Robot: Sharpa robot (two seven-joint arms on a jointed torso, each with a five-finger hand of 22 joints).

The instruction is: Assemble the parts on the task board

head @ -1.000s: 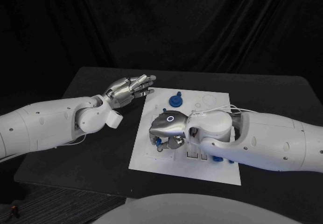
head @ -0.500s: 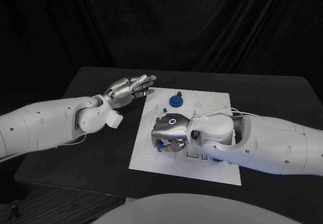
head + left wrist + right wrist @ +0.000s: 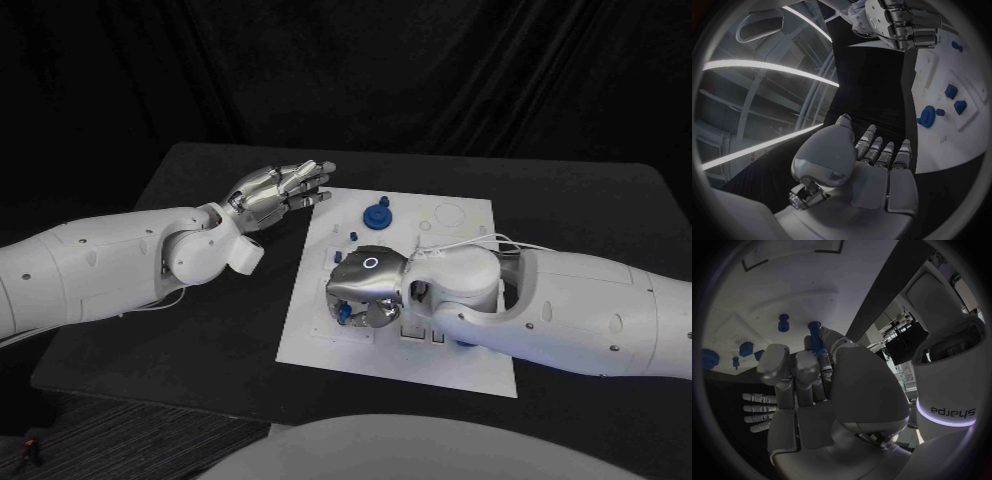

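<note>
Black cloth hangs behind the black table (image 3: 188, 300), and the white board (image 3: 462, 225) lies flat in the middle of it. My right hand (image 3: 364, 290) is down over the near left part of the board, fingers curled in around a small blue peg (image 3: 816, 340); from my right wrist I see the peg standing up between my fingertips (image 3: 811, 362), pinched there, its tip against the white board (image 3: 767, 295). Beside it another blue peg (image 3: 784, 322) stands free on the board, not touching my fingers. Farther along, a row of blue pieces (image 3: 745, 349) sits near the board's edge. From the head view a round blue piece (image 3: 376, 214) rests toward the far side of the board, well apart from my right hand, and a bit of blue (image 3: 464, 341) peeks out under my right forearm. My left hand (image 3: 278, 188) hovers off the board's far left corner over the bare table, fingers stretched out side by side, holding nothing; my left wrist shows those straight fingers (image 3: 882, 150) pointing at the board's edge, the blue pieces (image 3: 928, 116) beyond them
</note>
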